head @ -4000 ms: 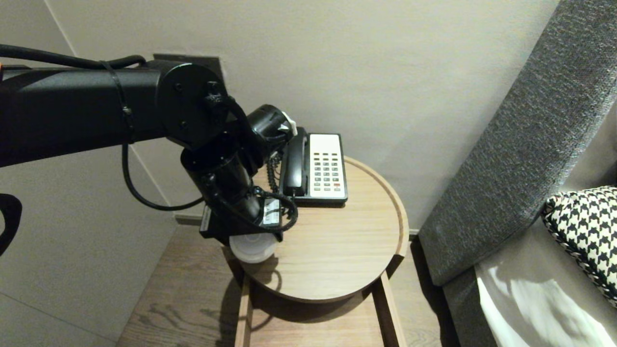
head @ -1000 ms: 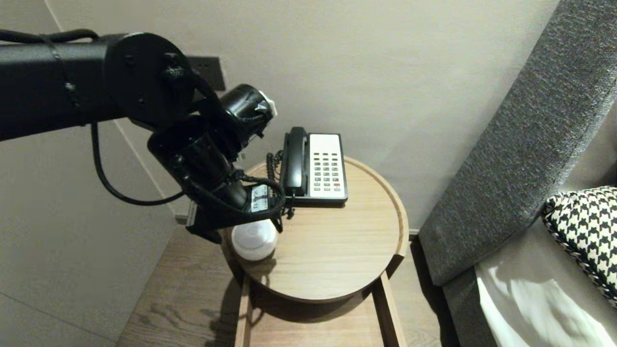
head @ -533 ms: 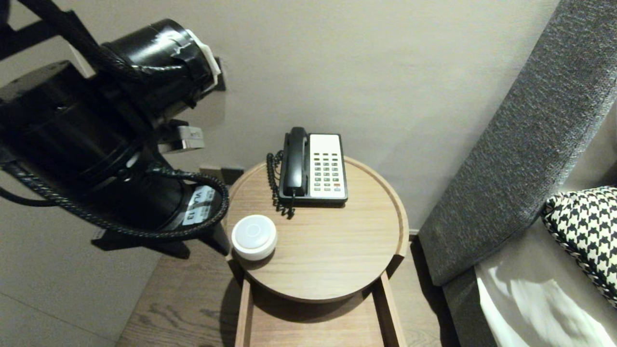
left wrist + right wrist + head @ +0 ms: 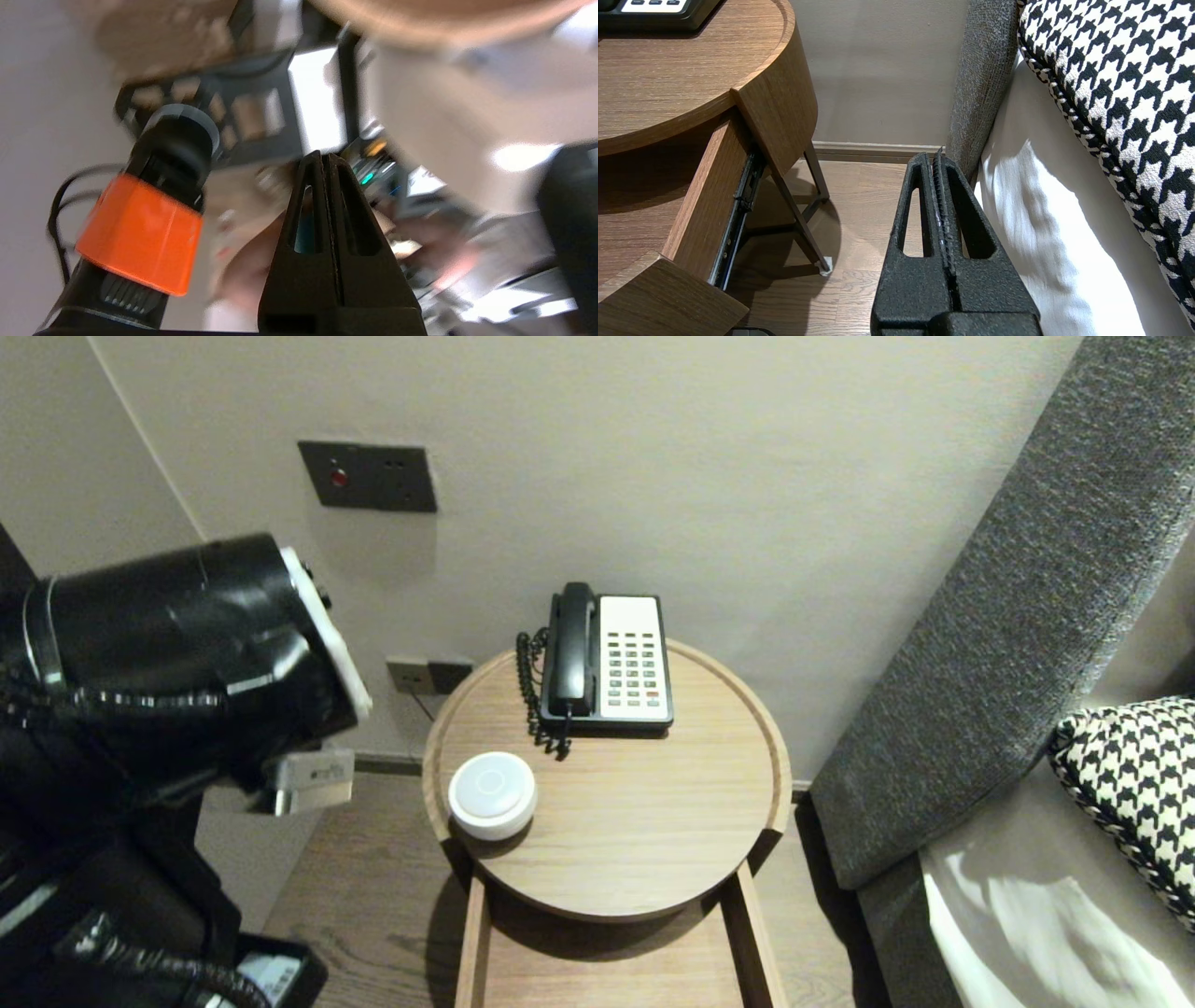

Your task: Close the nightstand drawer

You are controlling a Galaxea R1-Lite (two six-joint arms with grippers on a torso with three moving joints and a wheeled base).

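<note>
Left gripper (image 4: 324, 157) pressed shut, empty, well apart from the round side table (image 4: 653, 845). Right gripper (image 4: 937, 158) likewise, parked. You'd best pinch the white puck (image 4: 492, 791) across its rim: likely light, rigid, smooth.

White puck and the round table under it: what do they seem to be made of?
White puck: probably plastic, a smooth satin white shell with a faint ring on top; no grain shows.
Round table: wood or wood veneer, matt, with straight grain lines across the top and a raised rim; whether it is solid or veneer cannot be told.
</note>
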